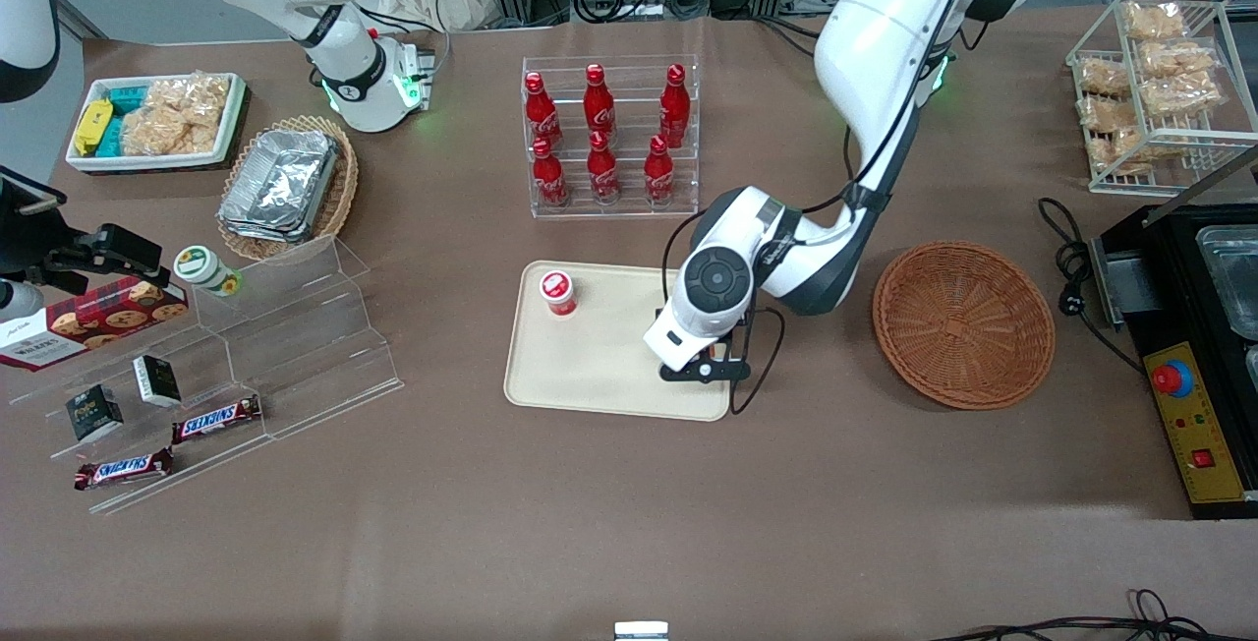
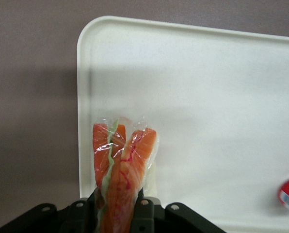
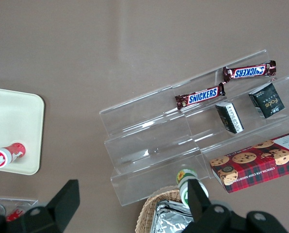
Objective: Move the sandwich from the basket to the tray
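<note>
So the sandwich (image 2: 121, 170) is clamped between the fingers of the left gripper (image 1: 700, 368), wrapped in clear film, with the orange filling and a thin green strip seen edge-on in the wrist view. It is held over the tray (image 1: 600, 366), close to the corner of the tray that is nearest the front camera and toward the working arm's end of the table; whether it is touching the tray surface can't be made out. In the front view the sandwich itself is hidden under the wrist.

A small red-capped cup (image 1: 557, 292) is sat on the tray too, farther from the front camera than the gripper and well apart from it. The round reddish-brown basket (image 1: 963, 323) is parked on the brown table (image 1: 629, 503) beside the tray, toward the working arm's end, and nothing is seen inside it. A clear rack of red bottles (image 1: 604, 135) is stood farther from the front camera than the tray.
</note>
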